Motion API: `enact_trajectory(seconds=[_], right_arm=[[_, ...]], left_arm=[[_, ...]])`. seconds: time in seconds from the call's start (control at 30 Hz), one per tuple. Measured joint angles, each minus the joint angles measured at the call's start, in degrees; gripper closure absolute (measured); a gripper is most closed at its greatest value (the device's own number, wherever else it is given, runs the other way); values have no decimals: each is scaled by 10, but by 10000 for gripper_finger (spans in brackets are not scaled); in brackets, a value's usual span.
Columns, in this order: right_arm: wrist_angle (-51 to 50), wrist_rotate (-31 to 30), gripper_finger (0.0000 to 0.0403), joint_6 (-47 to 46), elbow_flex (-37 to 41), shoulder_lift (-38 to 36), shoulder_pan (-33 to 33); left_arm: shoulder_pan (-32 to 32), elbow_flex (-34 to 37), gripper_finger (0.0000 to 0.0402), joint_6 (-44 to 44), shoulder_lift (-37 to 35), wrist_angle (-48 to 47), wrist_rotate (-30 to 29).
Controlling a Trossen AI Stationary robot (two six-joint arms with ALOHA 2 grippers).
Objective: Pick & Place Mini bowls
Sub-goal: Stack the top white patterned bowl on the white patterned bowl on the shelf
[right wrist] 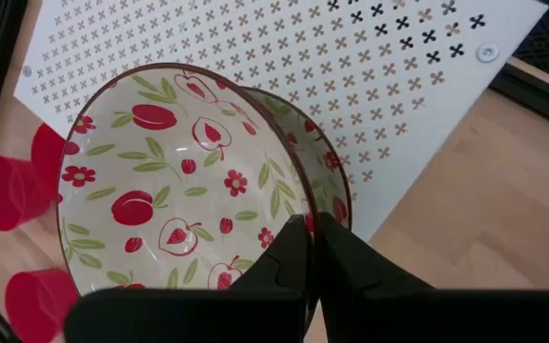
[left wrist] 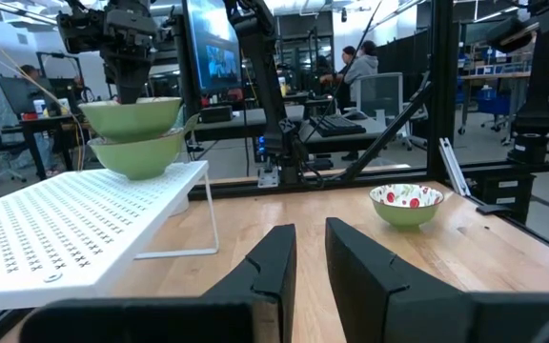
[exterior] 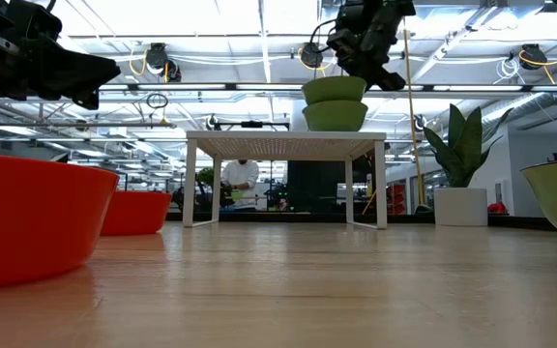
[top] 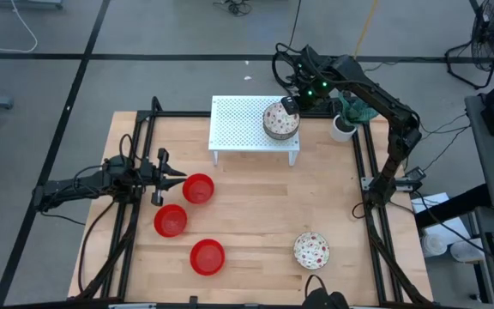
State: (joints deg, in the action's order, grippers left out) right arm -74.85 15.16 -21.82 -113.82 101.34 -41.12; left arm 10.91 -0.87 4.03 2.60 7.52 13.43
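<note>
Two white mini bowls with a red fruit and flower pattern are stacked on the white perforated stand [top: 243, 129] at the table's far side. My right gripper [top: 290, 106] is shut on the upper bowl [right wrist: 174, 181], which sits skewed over the lower bowl [right wrist: 327, 181]. I cannot tell whether the two bowls touch. A third patterned bowl [top: 311, 250] rests on its base near the front right. Three red mini bowls [top: 198, 188], [top: 171, 221], [top: 207, 257] stand on the table at the left. My left gripper [top: 178, 177] waits open and level beside the farthest red bowl. My right gripper pinches the upper patterned bowl by its rim [right wrist: 302, 221], on the side toward the far edge, with one finger inside the bowl and one outside. The fingers slant down from the far side. The bowl is a little tilted above the lower bowl [exterior: 335, 115].
A white cup with a green plant [top: 343, 127] stands just right of the stand. Black frame rails [top: 369, 172] run along the table's left and right sides. Bare wood lies between the stand and the front bowls.
</note>
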Motion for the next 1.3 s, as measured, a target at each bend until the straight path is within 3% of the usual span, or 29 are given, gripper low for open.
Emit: enact_trajectory(seconds=[1.3], right_arm=[[49, -1, 402, -1, 65, 0, 4]], left_arm=[[0, 0, 337, 0, 0, 0, 0]])
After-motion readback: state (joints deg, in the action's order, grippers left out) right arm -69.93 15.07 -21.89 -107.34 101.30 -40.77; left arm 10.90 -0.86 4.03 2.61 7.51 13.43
